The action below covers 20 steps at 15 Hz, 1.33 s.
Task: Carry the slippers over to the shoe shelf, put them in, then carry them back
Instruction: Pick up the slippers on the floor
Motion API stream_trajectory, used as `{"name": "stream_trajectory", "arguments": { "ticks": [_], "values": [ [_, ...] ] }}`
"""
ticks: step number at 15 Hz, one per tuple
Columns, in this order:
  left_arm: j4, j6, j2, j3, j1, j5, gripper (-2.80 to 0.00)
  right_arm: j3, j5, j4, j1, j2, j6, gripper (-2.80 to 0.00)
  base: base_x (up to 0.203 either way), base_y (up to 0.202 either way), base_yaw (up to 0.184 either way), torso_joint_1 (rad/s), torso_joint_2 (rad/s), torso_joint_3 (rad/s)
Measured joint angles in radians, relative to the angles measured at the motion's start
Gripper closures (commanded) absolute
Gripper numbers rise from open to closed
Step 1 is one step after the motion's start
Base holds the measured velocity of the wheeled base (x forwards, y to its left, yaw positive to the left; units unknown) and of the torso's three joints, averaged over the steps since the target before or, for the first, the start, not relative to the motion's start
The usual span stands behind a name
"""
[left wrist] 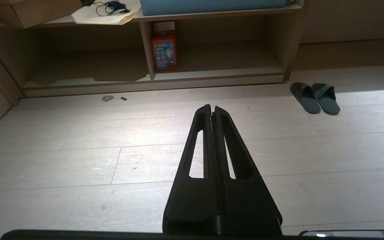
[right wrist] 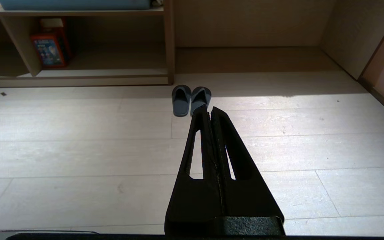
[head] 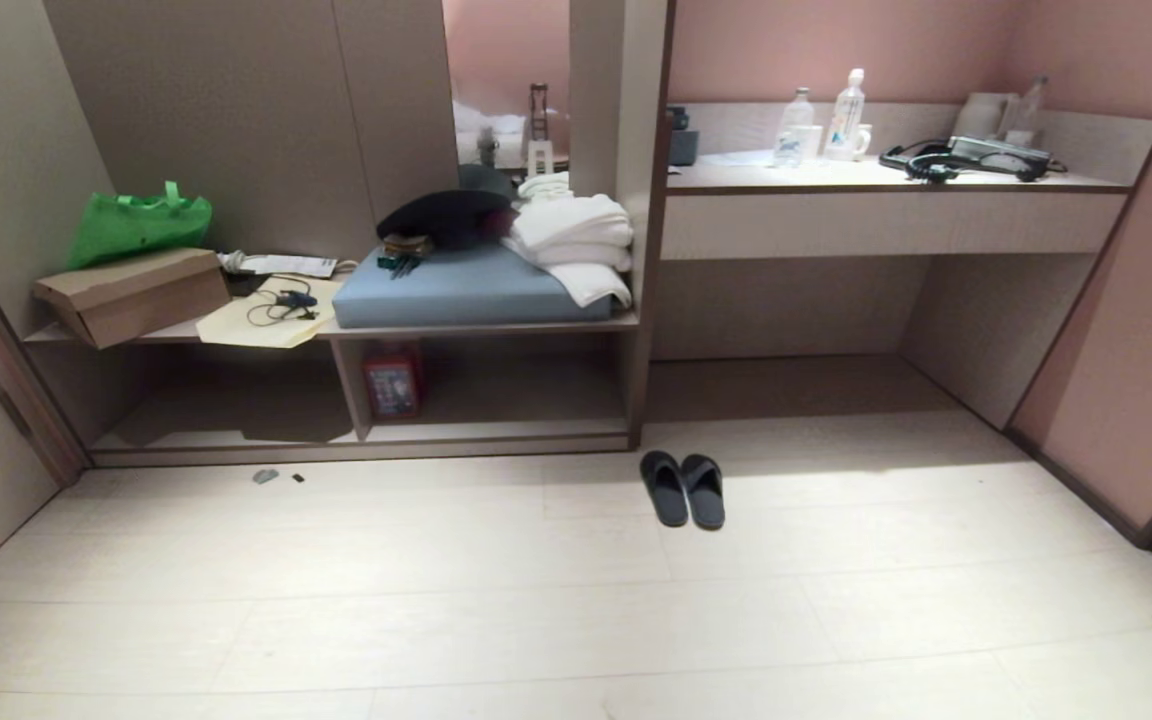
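Note:
The dark slippers lie side by side on the pale floor, toes toward the unit, just in front of its right upright. They also show in the left wrist view, slippers, and in the right wrist view, slippers. The shoe shelf is the low cubby under the bench, split by a vertical divider. My left gripper is shut and empty, well back from the slippers over bare floor. My right gripper is shut and empty too, its tip in line with the right slipper but short of it. Neither arm shows in the head view.
A red box stands in the shelf beside the divider. On the bench above lie a blue cushion, white towels, a cardboard box and a green bag. Two small scraps lie on the floor. A desk recess opens at right.

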Motion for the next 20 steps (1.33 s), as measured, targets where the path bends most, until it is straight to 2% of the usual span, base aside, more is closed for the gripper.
{"name": "stream_trajectory", "arguments": {
  "ticks": [20],
  "values": [
    [0.002,0.000,0.000,0.000,0.000,-0.002,0.00,0.000,0.000,-0.001,0.000,0.000,-0.008,0.00,0.190,0.000,-0.001,0.002,0.00,0.002]
  ]
}}
